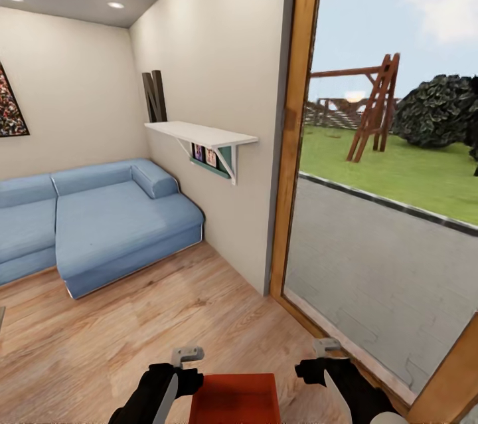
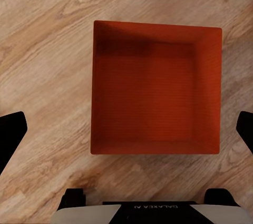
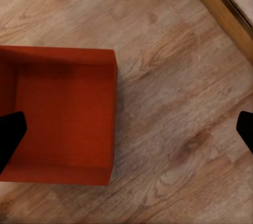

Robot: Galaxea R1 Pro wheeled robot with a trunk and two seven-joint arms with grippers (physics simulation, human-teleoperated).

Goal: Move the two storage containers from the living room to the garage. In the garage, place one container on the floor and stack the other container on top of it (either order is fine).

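1. The red bin sat on the wood floor between the left gripper and right gripper, both spread and empty.
2. It looked light, stiff and thin-walled; best squeezed on opposite walls.
3. Beyond stood a blue sofa.

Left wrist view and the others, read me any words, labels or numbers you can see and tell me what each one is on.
"GALAXEA AI", upside down and small, so the last letters are uncertain: on the black part of the left gripper's body.
A large dark letter "N": standing on the white wall shelf.
The red-orange rectangular storage container carries no text.
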